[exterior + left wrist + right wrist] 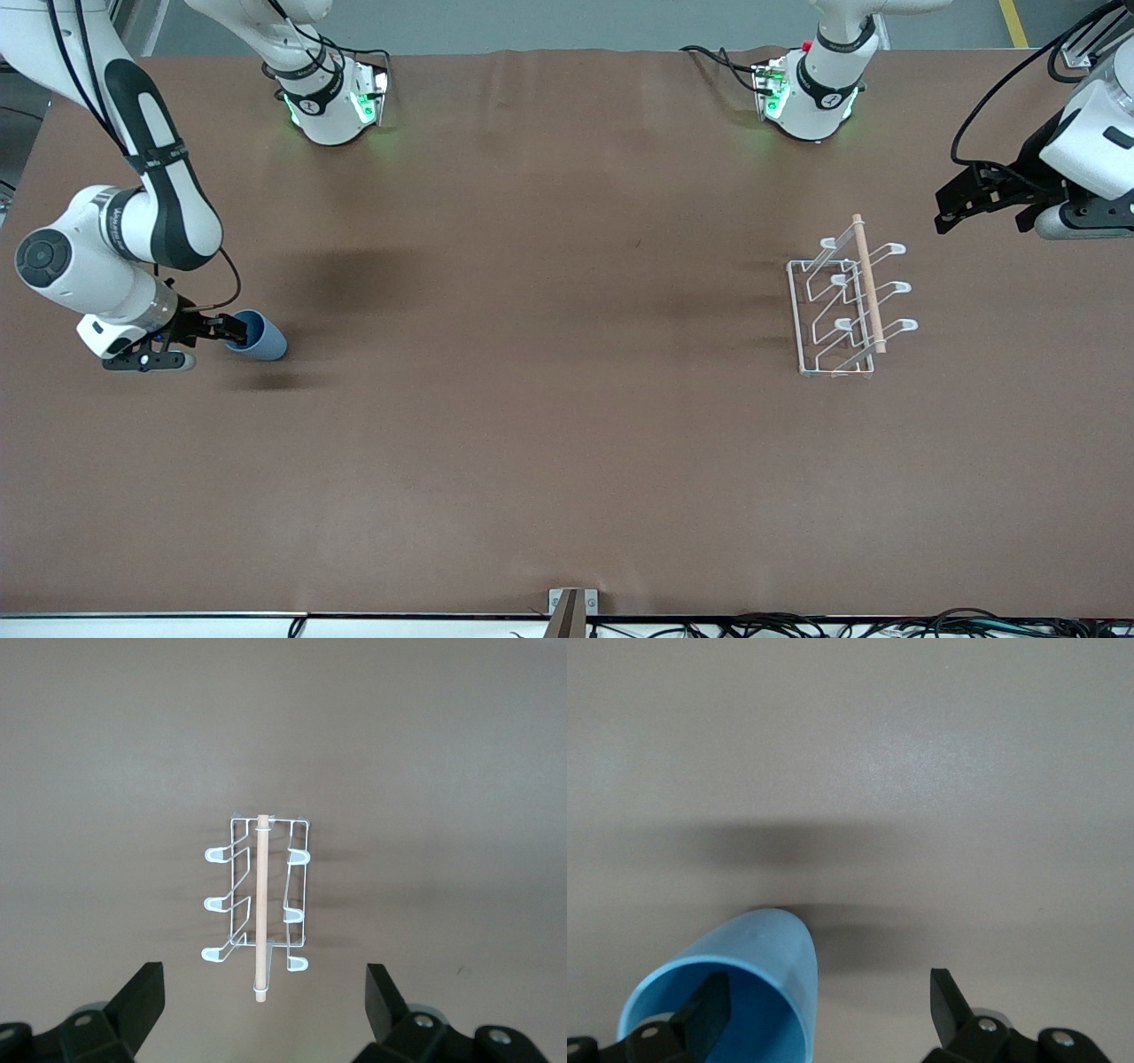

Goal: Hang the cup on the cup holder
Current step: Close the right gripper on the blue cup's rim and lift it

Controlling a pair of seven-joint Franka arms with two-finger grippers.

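The blue cup [264, 337] stands upright on the brown table, toward the right arm's end, with its mouth turned to my right gripper [232, 331]. That gripper is open and low at the table: in the right wrist view one finger [709, 1005] sits inside the mouth of the cup [757, 948] and the other stands outside its wall. The white wire cup holder [846, 306] with its wooden rod stands upright toward the left arm's end. My left gripper [979, 217] hangs open and empty beside the rack; the left wrist view shows the cup holder [261, 904] ahead of its fingers.
Both arm bases [332, 102] [811, 93] stand along the table edge farthest from the front camera. A small metal bracket [571, 611] and loose cables line the nearest edge. Bare brown tabletop [549, 337] spans the stretch between cup and rack.
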